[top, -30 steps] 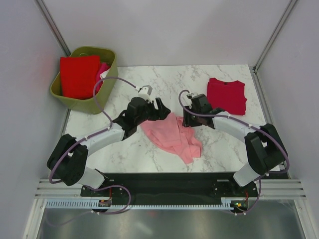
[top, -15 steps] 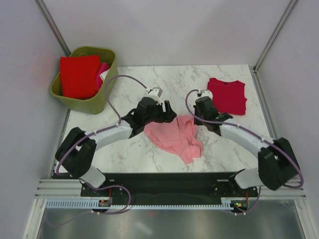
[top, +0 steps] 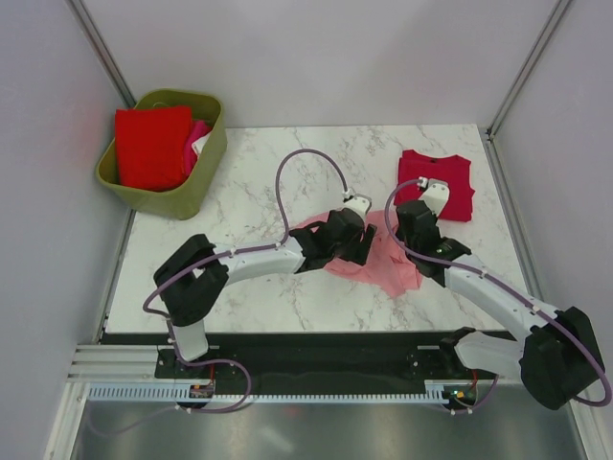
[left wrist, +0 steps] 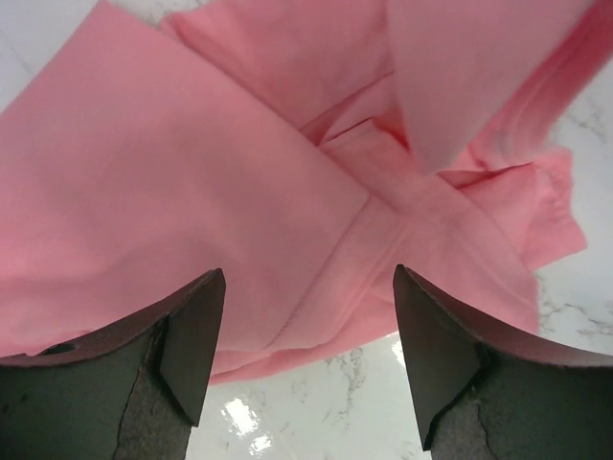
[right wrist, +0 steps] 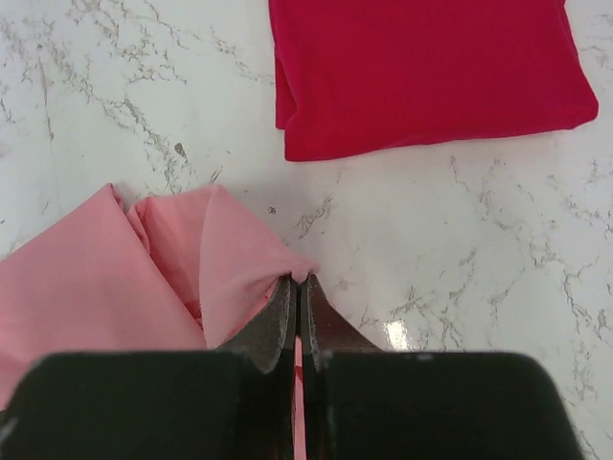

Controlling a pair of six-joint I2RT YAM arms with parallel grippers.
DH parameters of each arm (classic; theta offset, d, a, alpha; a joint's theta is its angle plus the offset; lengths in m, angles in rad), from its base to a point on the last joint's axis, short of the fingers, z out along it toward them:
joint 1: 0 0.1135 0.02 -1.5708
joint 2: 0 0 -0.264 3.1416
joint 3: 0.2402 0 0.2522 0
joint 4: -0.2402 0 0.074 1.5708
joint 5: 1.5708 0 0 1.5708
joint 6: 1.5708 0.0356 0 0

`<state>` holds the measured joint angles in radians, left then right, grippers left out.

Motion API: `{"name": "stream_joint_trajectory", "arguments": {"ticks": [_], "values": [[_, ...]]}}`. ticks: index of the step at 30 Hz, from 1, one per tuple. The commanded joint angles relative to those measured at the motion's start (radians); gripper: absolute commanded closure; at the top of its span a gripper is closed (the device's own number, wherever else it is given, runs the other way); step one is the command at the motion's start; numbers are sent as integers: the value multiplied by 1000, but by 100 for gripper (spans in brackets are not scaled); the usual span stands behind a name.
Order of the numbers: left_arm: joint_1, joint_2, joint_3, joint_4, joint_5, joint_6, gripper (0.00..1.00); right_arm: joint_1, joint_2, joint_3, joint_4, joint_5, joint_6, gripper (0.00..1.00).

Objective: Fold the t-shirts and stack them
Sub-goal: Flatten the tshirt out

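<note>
A light pink t-shirt (top: 383, 264) lies rumpled on the marble table (top: 249, 192), right of centre. My right gripper (top: 410, 244) is shut on a fold at its right edge; in the right wrist view the gripper (right wrist: 299, 280) pinches pink cloth (right wrist: 105, 278) between closed fingers. My left gripper (top: 360, 240) hovers open over the shirt's left part. In the left wrist view the gripper (left wrist: 306, 355) has nothing between its fingers, and the pink t-shirt (left wrist: 239, 163) lies just beyond them. A folded dark crimson t-shirt (top: 439, 187) (right wrist: 421, 67) rests at the back right.
An olive-green basket (top: 207, 158) stands at the back left corner, holding a bright red t-shirt (top: 151, 144) with hot pink (top: 196, 132) and white cloth beside it. Grey walls enclose the table on three sides.
Both grippers have moved right, the left one also toward the near side. The right gripper has shut on the pink t-shirt, and the shirt has shifted right with it. The left gripper stays open.
</note>
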<state>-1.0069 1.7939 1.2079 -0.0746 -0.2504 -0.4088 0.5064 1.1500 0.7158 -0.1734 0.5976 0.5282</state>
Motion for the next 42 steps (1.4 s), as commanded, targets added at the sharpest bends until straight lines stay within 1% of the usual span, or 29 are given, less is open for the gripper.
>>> {"name": "stream_joint_trajectory", "arguments": {"ticks": [1, 7, 11, 13, 17, 19, 23, 26, 27, 29, 31, 32, 33, 35, 36, 38, 40, 41, 42], "values": [[10, 24, 35, -60, -50, 7, 21, -5, -29, -25, 67, 79, 59, 100], [10, 97, 116, -129, -59, -2, 20, -11, -114, -102, 165, 33, 64, 100], [10, 122, 136, -133, -3, 2, 20, -16, -154, -139, 221, 19, 52, 100], [4, 114, 130, -114, 32, 31, 19, -20, -156, -151, 235, 22, 53, 100], [-9, 125, 128, -103, 40, 57, 16, -29, -153, -157, 233, 28, 93, 100], [-9, 136, 140, -103, 60, 62, 14, -34, -168, -165, 230, 34, 108, 100], [-9, 174, 180, -132, 62, 65, 14, -46, -196, -185, 232, 30, 136, 100], [-7, 219, 232, -198, 23, 44, 21, -49, -222, -199, 242, 30, 148, 100], [-7, 238, 258, -229, 20, 38, 26, -49, -226, -206, 247, 33, 148, 100], [-7, 262, 286, -263, -6, 24, 29, -52, -239, -210, 249, 36, 151, 100], [-6, 285, 315, -295, -9, 21, 38, -54, -252, -216, 247, 47, 156, 100], [-4, 291, 323, -303, -9, 16, 45, -55, -257, -222, 247, 48, 159, 100], [-2, 294, 334, -312, -12, 13, 59, -55, -263, -225, 247, 53, 162, 100], [4, 282, 332, -318, -29, -1, 77, -60, -276, -230, 247, 59, 162, 100], [8, 271, 322, -318, -44, -7, 97, -60, -279, -230, 244, 60, 162, 100], [19, 216, 297, -304, -53, -31, 98, -66, -282, -231, 242, 65, 165, 100], [59, 161, 236, -262, 0, -47, 98, -69, -279, -231, 242, 67, 167, 100], [79, 94, 176, -240, 31, -59, 98, -71, -274, -230, 241, 64, 168, 100], [123, 47, 145, -225, 64, -64, 98, -72, -274, -230, 241, 64, 168, 100]]}}
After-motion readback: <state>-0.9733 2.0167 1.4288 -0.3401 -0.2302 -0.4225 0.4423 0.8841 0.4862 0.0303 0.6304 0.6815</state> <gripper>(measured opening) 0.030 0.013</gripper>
